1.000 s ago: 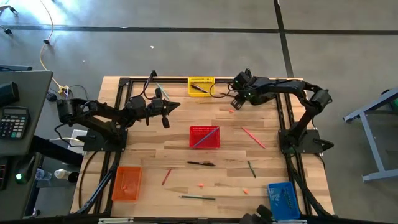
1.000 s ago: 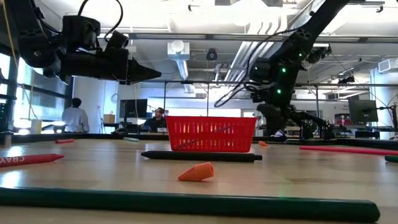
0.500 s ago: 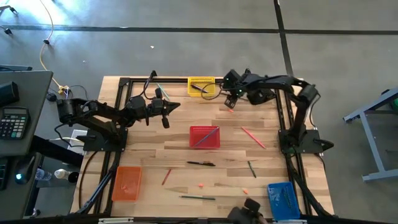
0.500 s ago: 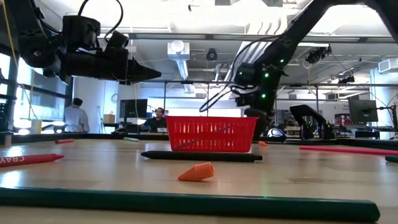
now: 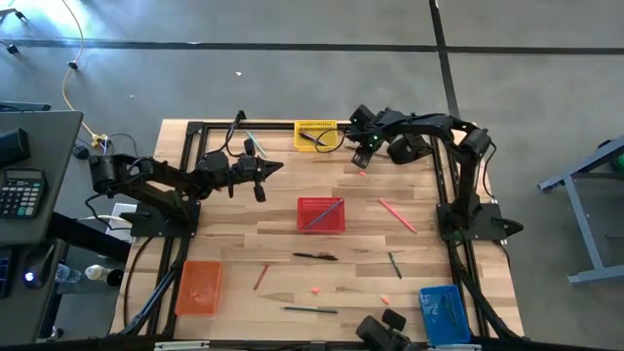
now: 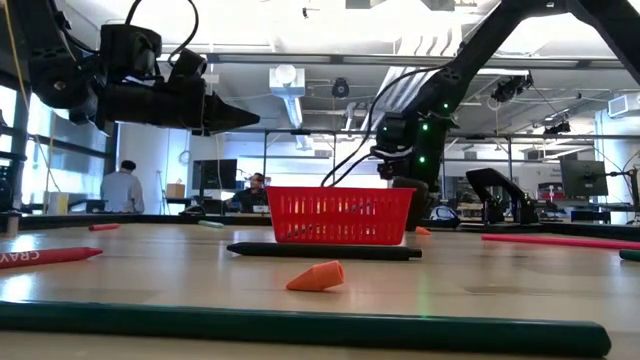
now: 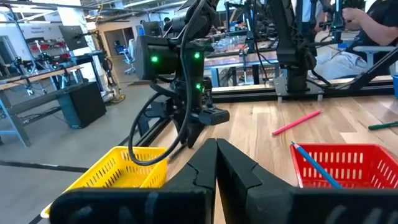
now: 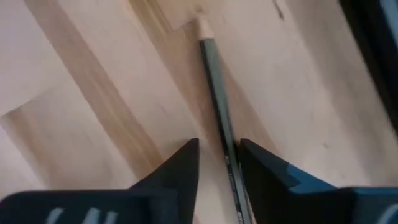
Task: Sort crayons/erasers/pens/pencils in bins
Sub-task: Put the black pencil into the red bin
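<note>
My right gripper [image 5: 357,138] points down at the table just right of the yellow bin [image 5: 315,134]. In the right wrist view [image 8: 217,146] its fingers stand a narrow gap apart on either side of a thin grey-green pencil [image 8: 211,74]. The pencil's sharpened tip [image 8: 201,26] points away from them. My left gripper [image 5: 271,168] is shut and empty, hovering left of the red bin [image 5: 321,214], which holds a blue pencil. A black pen [image 5: 314,256], a pink pencil [image 5: 397,215] and small erasers [image 5: 315,290] lie on the table. My right gripper's fingers [image 8: 186,163] come from above, one on each long side of the pencil's shaft [image 8: 225,149], lying across it. The gap is wider than the pencil. I cannot tell whether they touch it, but it lies on the table.
The orange bin [image 5: 198,286] sits at the near left and the blue bin [image 5: 444,314] at the near right. Green pencils [image 5: 310,309] [image 5: 394,264], a red crayon [image 5: 260,278] and an eraser [image 5: 363,173] lie loose. A dark stick lies in the yellow bin.
My right gripper has gone toward the table's left and far edge, closer to the yellow bin, and its arm has folded in toward the left.
</note>
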You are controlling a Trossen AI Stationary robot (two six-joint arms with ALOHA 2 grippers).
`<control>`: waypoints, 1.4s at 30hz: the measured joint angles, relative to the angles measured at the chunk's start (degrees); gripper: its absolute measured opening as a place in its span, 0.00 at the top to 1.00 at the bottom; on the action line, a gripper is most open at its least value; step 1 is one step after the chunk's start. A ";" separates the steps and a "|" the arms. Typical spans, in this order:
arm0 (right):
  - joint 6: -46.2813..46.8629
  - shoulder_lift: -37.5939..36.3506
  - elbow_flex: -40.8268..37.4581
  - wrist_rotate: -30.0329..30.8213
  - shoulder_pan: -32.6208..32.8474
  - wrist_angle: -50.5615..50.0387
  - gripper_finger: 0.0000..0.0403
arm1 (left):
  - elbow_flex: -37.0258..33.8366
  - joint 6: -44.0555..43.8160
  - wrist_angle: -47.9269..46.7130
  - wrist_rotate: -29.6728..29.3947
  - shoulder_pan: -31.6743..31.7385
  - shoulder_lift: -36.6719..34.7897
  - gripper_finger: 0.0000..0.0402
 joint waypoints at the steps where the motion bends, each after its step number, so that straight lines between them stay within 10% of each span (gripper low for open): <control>1: 0.26 -0.01 0.00 -0.31 -0.09 -0.25 0.78 | 0.00 -0.32 0.02 0.01 0.00 0.00 1.00; 28: 8.44 -13.08 -0.58 -3.93 2.16 -2.93 0.95 | 0.05 -7.85 0.22 0.51 0.15 0.00 1.00; 42: 24.35 -28.45 -29.39 -11.34 11.90 49.79 0.95 | 5.47 -23.02 -0.19 9.40 1.66 0.00 0.98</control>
